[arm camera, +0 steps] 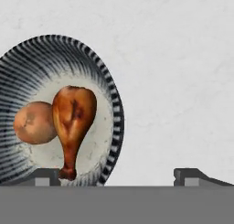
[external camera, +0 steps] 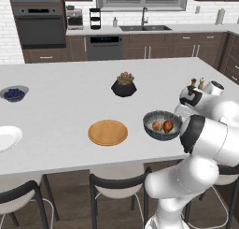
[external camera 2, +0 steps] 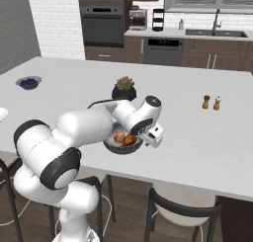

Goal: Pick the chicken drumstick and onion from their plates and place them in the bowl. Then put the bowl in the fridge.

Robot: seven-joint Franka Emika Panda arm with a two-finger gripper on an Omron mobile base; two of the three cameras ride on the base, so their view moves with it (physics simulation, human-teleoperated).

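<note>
Bowl (arm camera: pixel 27 58) on bench (external camera: pixel 70 102) holds chicken drumstick (arm camera: pixel 73 122) and onion (arm camera: pixel 34 122); hand (arm camera: pixel 119 175) open, empty; fridge step remains

Two plates (external camera: pixel 108 132), two bowls (external camera: pixel 161 125)

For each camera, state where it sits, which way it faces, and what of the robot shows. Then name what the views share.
Left base view: behind-left, facing the island; arm rises lower right beside the bowl.
Right base view: behind-right; arm crosses from lower left, gripper beside the bowl.
Hand view: looks down on the counter; jaws open, straddling the bowl's rim.
Shared: bowl holding drumstick and onion.
</note>
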